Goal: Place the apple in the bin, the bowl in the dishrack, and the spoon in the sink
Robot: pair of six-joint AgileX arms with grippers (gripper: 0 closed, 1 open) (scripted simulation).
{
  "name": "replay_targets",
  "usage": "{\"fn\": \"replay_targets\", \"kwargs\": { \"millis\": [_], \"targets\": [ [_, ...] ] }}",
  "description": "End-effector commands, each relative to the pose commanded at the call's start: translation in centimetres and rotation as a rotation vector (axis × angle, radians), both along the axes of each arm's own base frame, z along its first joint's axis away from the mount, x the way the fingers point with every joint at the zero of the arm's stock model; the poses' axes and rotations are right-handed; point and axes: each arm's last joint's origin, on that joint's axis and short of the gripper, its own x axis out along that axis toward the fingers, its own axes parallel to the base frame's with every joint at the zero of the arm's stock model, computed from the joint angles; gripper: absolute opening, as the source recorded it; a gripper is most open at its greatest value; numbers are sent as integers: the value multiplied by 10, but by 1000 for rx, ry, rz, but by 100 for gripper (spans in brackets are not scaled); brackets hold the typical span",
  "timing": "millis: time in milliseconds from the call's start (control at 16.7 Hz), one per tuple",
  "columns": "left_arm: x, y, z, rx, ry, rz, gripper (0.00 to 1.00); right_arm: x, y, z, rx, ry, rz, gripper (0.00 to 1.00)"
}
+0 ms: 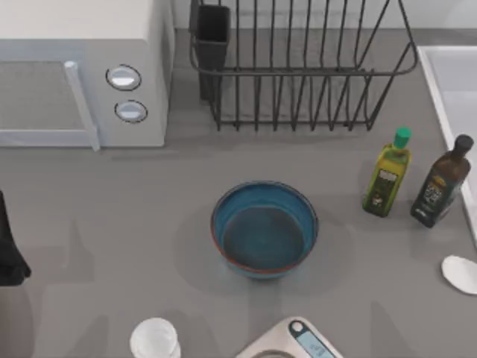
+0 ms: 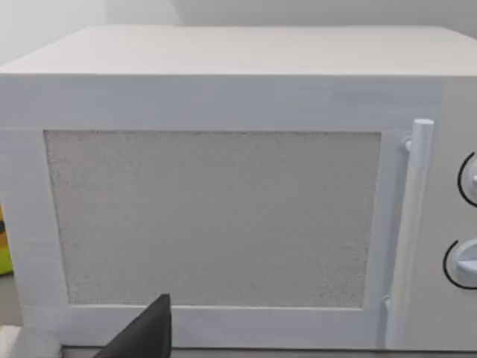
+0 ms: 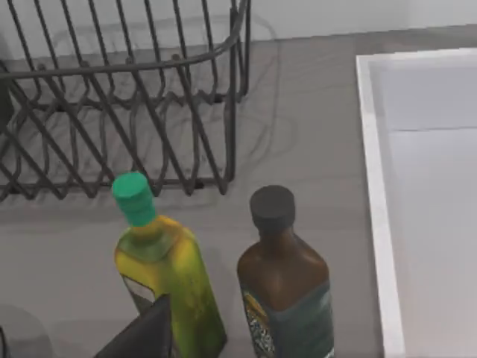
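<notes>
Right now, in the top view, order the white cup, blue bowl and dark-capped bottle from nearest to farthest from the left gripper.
From the left gripper, left edge:
1. white cup, bottom left.
2. bowl, centre.
3. dark-capped bottle, far right.

A: Colours, tabletop point(image 1: 112, 216)?
B: Plain grey. Bowl point(image 1: 264, 229): blue, reddish-brown rim, darker blue-grey inside. Dishrack point(image 1: 298, 67): black wire.
A: Bottles?
B: One yellow-green bottle point(image 1: 387, 176), green cap; one dark brown bottle point(image 1: 441, 183), black cap. Microwave point(image 1: 82, 67): white, speckled grey door panel.
</notes>
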Motion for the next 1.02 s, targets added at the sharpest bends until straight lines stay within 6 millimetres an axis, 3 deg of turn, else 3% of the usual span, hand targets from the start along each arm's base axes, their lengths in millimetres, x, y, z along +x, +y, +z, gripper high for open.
{"fn": "replay_targets", "kwargs": {
  "millis": [240, 480, 780, 1020],
  "targets": [
    [0, 0, 0, 0, 0, 0, 100, 46, 30, 44, 40, 321, 60, 100],
    [0, 0, 0, 0, 0, 0, 100, 108, 83, 61, 20, 653, 80, 100],
    [0, 0, 0, 0, 0, 0, 100, 170, 160, 37, -73, 989, 47, 100],
    [0, 0, 0, 0, 0, 0, 100, 191, 204, 7, -152, 1149, 8, 100]
  ]
}}
